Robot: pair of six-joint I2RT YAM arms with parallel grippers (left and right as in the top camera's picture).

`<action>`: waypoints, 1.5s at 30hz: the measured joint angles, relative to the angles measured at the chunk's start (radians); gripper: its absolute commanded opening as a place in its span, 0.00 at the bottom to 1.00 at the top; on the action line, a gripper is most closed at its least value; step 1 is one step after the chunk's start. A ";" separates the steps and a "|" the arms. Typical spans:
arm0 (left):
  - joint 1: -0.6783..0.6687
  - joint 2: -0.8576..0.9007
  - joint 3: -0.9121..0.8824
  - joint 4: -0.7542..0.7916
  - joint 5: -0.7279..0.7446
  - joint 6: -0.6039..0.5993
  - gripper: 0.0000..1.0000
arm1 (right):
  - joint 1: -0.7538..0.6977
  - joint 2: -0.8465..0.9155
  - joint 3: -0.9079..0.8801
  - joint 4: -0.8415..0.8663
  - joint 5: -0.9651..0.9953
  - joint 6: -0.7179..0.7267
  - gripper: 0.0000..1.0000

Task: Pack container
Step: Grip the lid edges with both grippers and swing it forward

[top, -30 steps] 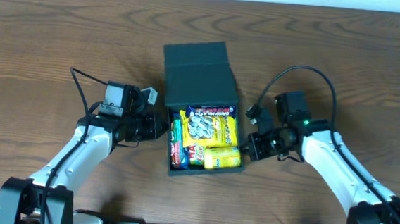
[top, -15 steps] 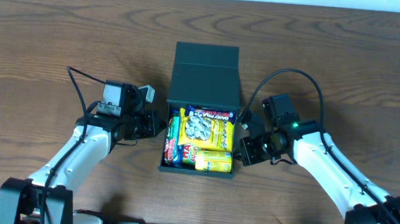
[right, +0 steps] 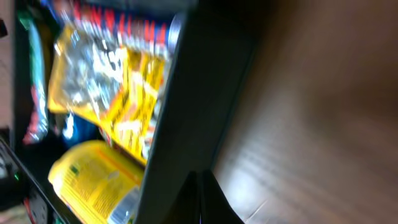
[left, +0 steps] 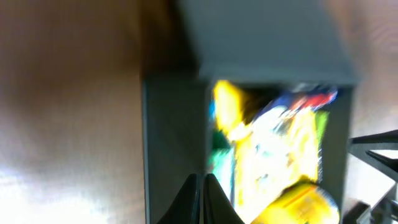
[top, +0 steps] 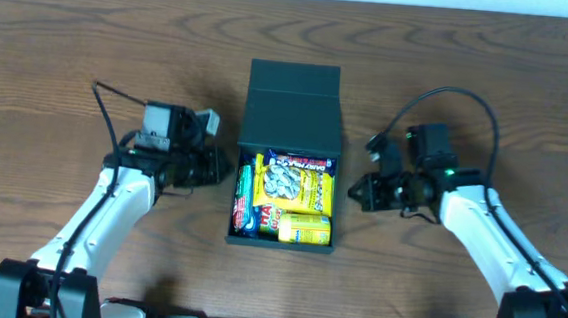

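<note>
The container (top: pixel 293 100) is a dark teal-black box in the middle of the table, its flap lid open toward the far side. Inside lie a yellow snack packet (top: pixel 297 185), a yellow tub (top: pixel 304 226) and a green and a red packet (top: pixel 246 201). My left gripper (top: pixel 225 167) is shut and empty just left of the box's left wall (left: pixel 174 143). My right gripper (top: pixel 355 192) is shut and empty just right of the box's right wall (right: pixel 199 93). Both wrist views are blurred; each shows shut fingertips, left (left: pixel 204 180) and right (right: pixel 200 177), by the box.
The brown wooden table (top: pixel 71 44) surrounds the box. Black cables loop above both arms, one near the right wrist (top: pixel 449 95) and one by the left wrist (top: pixel 118 102).
The box turned from tilted to square between one second and half a second ago. Since then my right gripper has drawn back from the box's right wall, and my left arm shifted slightly up.
</note>
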 measured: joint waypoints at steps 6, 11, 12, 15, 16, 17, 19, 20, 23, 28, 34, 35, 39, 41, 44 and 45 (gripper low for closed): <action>0.022 -0.007 0.011 0.051 -0.001 0.026 0.06 | -0.029 -0.002 0.000 0.101 -0.047 0.024 0.01; 0.042 -0.006 0.012 0.150 -0.024 0.016 0.05 | -0.049 -0.002 0.003 0.271 -0.024 0.132 0.01; 0.054 -0.005 0.012 0.175 -0.032 -0.007 0.05 | -0.056 -0.002 0.003 0.312 -0.012 0.164 0.01; 0.105 0.026 0.018 0.257 -0.022 -0.069 0.05 | -0.083 0.023 0.011 0.418 -0.006 0.248 0.01; 0.122 0.048 0.029 0.258 -0.014 -0.086 0.05 | -0.092 0.045 0.021 0.428 -0.007 0.269 0.01; 0.135 0.074 0.043 0.256 -0.006 -0.103 0.05 | -0.102 0.078 0.038 0.429 -0.012 0.289 0.01; 0.153 0.166 0.111 0.205 0.022 -0.127 0.05 | -0.119 0.173 0.087 0.403 -0.022 0.316 0.01; 0.155 0.206 0.148 0.171 0.031 -0.134 0.05 | -0.122 0.217 0.113 0.378 -0.027 0.325 0.01; 0.153 0.322 0.270 0.048 0.052 -0.137 0.05 | -0.125 0.333 0.193 0.317 -0.040 0.342 0.01; 0.152 0.472 0.422 -0.069 0.067 -0.136 0.05 | -0.124 0.472 0.312 0.298 -0.102 0.355 0.01; 0.138 0.589 0.528 -0.121 0.084 -0.135 0.05 | -0.116 0.550 0.350 0.299 -0.144 0.375 0.01; 0.132 0.600 0.536 -0.121 0.086 -0.135 0.05 | -0.113 0.557 0.350 0.299 -0.146 0.376 0.01; 0.093 0.630 0.554 -0.127 0.090 -0.135 0.05 | -0.087 0.570 0.350 0.306 -0.152 0.378 0.01; 0.074 0.640 0.558 -0.132 0.093 -0.135 0.05 | -0.072 0.570 0.350 0.311 -0.155 0.378 0.01; 0.059 0.651 0.560 -0.145 0.101 -0.135 0.05 | -0.051 0.571 0.350 0.314 -0.163 0.378 0.01; 0.057 0.656 0.560 -0.147 0.105 -0.135 0.05 | -0.047 0.572 0.350 0.322 -0.171 0.379 0.01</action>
